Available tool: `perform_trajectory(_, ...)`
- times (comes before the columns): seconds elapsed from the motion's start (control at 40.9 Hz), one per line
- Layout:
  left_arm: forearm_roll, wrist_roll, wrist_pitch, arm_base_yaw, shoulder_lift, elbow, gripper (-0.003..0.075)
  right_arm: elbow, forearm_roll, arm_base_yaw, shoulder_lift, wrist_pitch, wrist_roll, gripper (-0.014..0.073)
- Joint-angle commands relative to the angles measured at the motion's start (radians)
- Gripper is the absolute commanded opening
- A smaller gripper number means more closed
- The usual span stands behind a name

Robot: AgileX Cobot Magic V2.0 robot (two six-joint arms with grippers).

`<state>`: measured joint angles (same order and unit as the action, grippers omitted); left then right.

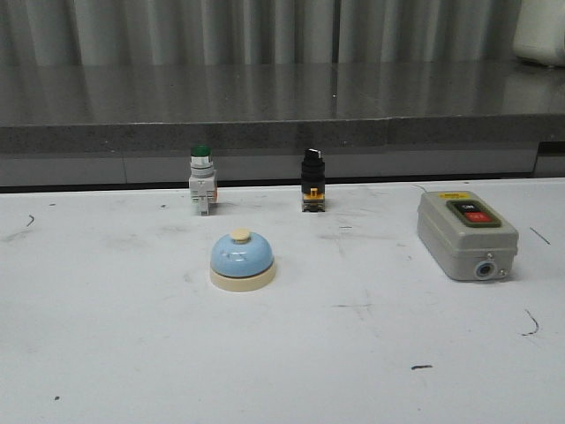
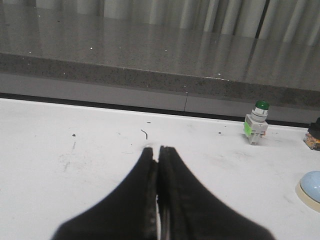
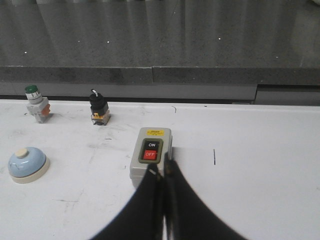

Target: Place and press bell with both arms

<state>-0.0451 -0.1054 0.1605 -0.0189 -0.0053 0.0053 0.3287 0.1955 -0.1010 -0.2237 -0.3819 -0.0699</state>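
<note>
The bell (image 1: 242,261), light blue on a cream base, is sitting upright on the white table (image 1: 106,353), near the middle, with nothing touching it. Both the left gripper (image 2: 158,152) and the right gripper (image 3: 164,172) are resting with fingers pressed together, holding nothing, so placing and pressing are seemingly both done. Sharing the table are one green-capped push button (image 1: 201,181), one black selector switch (image 1: 312,180) and one grey switch box (image 1: 466,234).

The bell (image 1: 242,261), light-blue dome on a cream base, cream button up, sits upright left of frame centre.
</note>
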Motion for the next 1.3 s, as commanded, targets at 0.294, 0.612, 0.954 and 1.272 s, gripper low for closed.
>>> perform_trajectory(0.294, 0.001, -0.010, -0.079, 0.002, -0.017, 0.023, -0.0020, 0.025, 0.004, 0.006, -0.009, 0.076, -0.001, -0.0067)
perform_trajectory(0.612, 0.001, -0.010, -0.079, 0.002, -0.017, 0.023, -0.0020, 0.008, -0.044, 0.006, -0.007, 0.103, -0.029, -0.0067)
perform_trajectory(0.954, 0.001, -0.010, -0.079, 0.002, -0.017, 0.023, -0.0020, -0.275, -0.086, 0.081, 0.144, 0.287, -0.030, -0.0067)
perform_trajectory(1.272, 0.001, -0.010, -0.079, 0.002, -0.017, 0.023, -0.0020, -0.349, -0.085, 0.089, 0.247, 0.183, -0.030, -0.0067)
